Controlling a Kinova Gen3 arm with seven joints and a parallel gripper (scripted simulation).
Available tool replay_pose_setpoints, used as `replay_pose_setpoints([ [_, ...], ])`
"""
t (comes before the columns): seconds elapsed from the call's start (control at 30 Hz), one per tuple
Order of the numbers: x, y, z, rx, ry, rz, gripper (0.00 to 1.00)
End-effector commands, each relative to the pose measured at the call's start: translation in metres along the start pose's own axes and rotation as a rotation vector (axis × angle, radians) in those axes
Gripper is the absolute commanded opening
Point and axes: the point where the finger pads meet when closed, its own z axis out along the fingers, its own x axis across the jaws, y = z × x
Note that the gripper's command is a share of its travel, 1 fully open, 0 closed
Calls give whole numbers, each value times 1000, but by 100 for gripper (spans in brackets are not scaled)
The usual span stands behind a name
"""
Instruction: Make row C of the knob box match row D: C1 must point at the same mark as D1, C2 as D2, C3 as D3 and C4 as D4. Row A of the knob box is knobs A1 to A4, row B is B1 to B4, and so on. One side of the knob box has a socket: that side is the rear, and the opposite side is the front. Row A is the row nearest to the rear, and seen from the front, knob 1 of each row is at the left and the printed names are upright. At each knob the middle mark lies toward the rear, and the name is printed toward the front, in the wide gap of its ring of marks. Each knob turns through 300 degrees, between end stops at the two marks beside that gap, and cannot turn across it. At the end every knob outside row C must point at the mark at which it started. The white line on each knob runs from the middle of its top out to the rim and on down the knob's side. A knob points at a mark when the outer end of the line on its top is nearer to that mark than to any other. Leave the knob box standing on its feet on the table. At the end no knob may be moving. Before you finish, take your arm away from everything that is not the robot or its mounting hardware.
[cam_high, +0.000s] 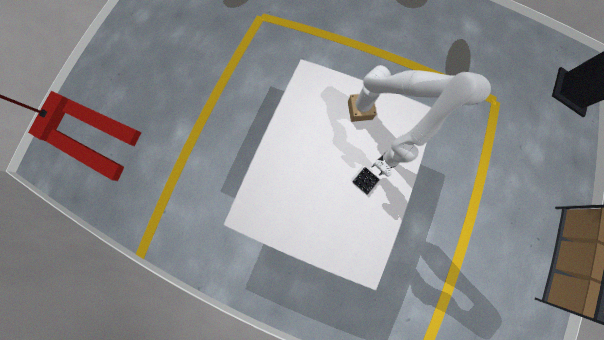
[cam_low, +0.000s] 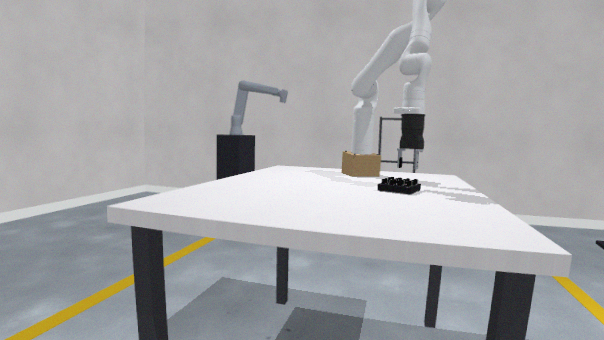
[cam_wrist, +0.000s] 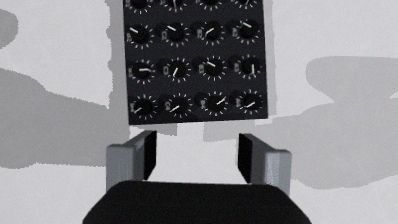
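Note:
The black knob box (cam_wrist: 194, 60) lies on the white table, with several rows of black knobs with white lines. In the wrist view it fills the upper middle, and its top row is cut off by the frame edge. The printed names are too small to read. It also shows in the top view (cam_high: 366, 180) and in the exterior view (cam_low: 399, 185). My gripper (cam_wrist: 197, 149) is open and empty. It hangs above the table just beside one edge of the box, and shows in the top view (cam_high: 382, 167) and the exterior view (cam_low: 408, 160).
The arm's tan base block (cam_high: 361, 107) stands at the table's far side. A second grey arm on a black pedestal (cam_low: 235, 150) stands off the table. A red frame (cam_high: 75, 132) and a shelf with boxes (cam_high: 580, 260) stand on the floor.

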Motion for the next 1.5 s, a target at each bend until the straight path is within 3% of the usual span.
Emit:
replay_pose_setpoints([
  [0.0, -1, -3, 0, 1, 1, 28, 100],
  [0.3, -2, -15, 1, -3, 2, 188, 100],
  [0.67, -4, -44, 0, -8, 4, 588, 100],
  [0.73, -4, -44, 0, -8, 4, 588, 100],
  [1.23, -12, -85, -10, -4, 1, 1167, 100],
  [1.47, -15, -94, -14, -1, 0, 1307, 100],
])
